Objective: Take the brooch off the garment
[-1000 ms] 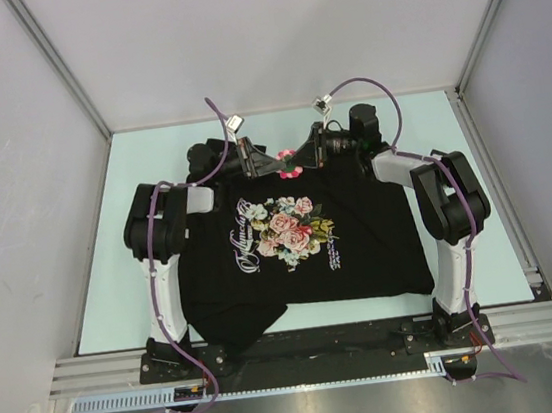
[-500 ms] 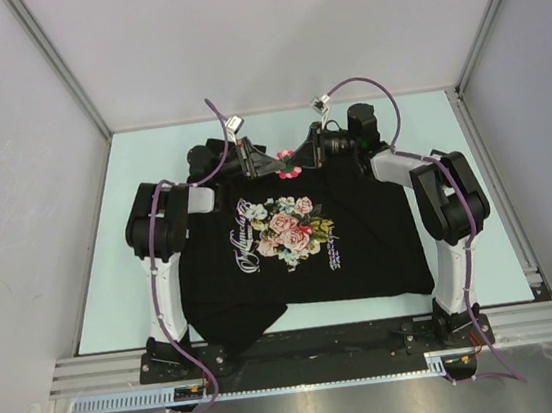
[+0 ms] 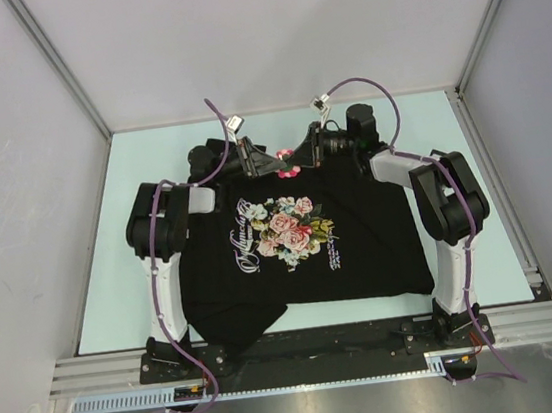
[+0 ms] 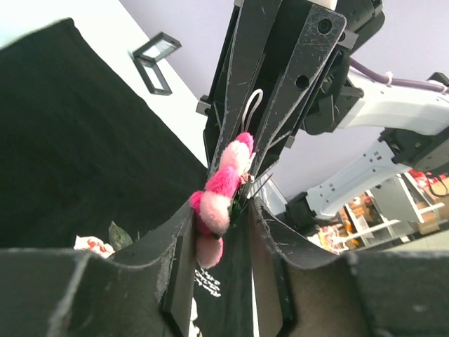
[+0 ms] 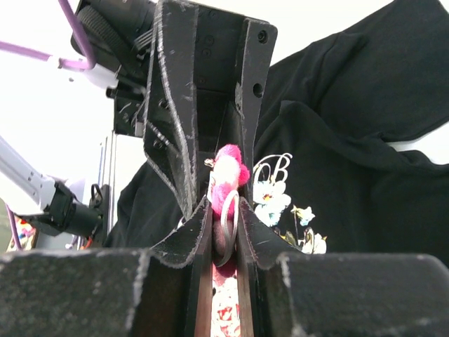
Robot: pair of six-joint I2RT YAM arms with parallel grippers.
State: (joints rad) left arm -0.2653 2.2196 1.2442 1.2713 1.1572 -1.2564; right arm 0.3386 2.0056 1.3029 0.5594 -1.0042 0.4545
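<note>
The garment (image 3: 360, 236), a black T-shirt with a rose print, lies flat on the table. The brooch (image 3: 291, 171), a small bright pink flower, is held in the air above the shirt, where both grippers meet. My right gripper (image 3: 302, 158) is shut on the brooch (image 5: 228, 172), with a metal ring showing between its fingers (image 5: 200, 225). My left gripper (image 3: 273, 164) comes from the opposite side and is part open, with the brooch (image 4: 221, 184) between its fingers. The right gripper's fingers (image 4: 295, 77) show above it. The pin's fastening is hidden.
The pale green table (image 3: 109, 237) reaches beyond the shirt on both sides. Grey walls and metal rails (image 3: 58, 72) enclose it. Both arms reach in over the shirt from its two sides. Purple cables (image 3: 372, 84) loop above the wrists. The printed bouquet (image 3: 284, 231) lies mid-chest.
</note>
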